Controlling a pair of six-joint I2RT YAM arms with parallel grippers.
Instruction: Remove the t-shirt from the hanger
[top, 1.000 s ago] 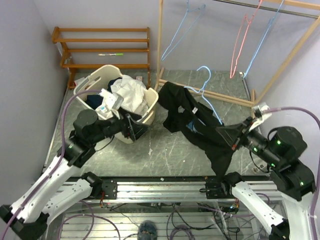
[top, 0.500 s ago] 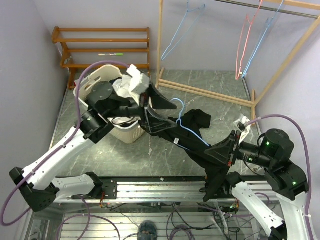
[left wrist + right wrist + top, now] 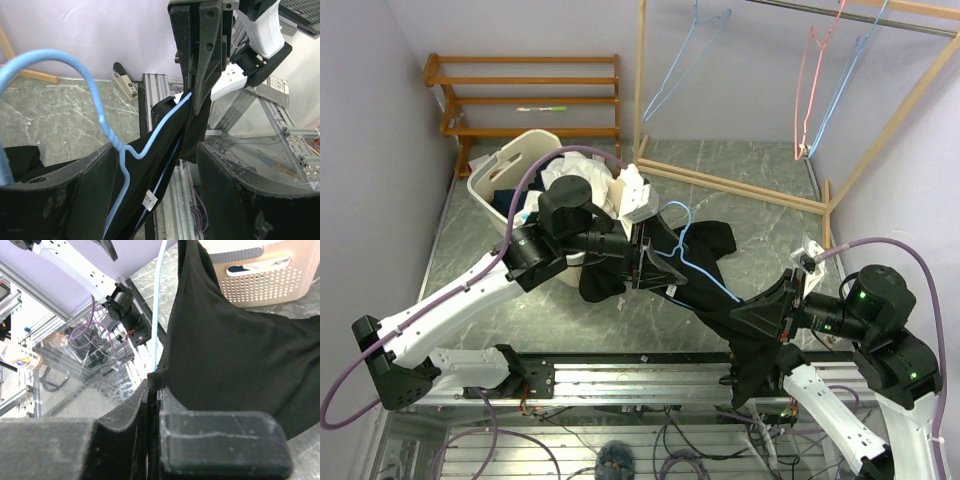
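The black t-shirt point(image 3: 718, 240) hangs on a light-blue wire hanger point(image 3: 672, 250), stretched in the air between my two grippers. My left gripper point(image 3: 645, 265) is open; in the left wrist view its jaws point(image 3: 155, 200) stand wide apart, with the shirt point(image 3: 165, 150) and the hanger's neck point(image 3: 107, 127) between them. My right gripper point(image 3: 760, 312) is shut on the shirt's shoulder, and the hanger's arm runs into the closed jaws point(image 3: 155, 385). The shirt point(image 3: 235, 350) fills the right wrist view, with the hanger wire point(image 3: 159, 315) beside it.
A cream laundry basket point(image 3: 505, 180) full of clothes stands behind the left arm and shows in the right wrist view point(image 3: 255, 275). A wooden shelf point(image 3: 520, 95) is at the back left. A wooden clothes rack point(image 3: 740, 185) with hanging hangers point(image 3: 810, 80) is at the back right.
My left arm has swung up from beside the basket and to the right, its open jaws now around the hanger's neck. The shirt and hanger have been lifted off the floor.
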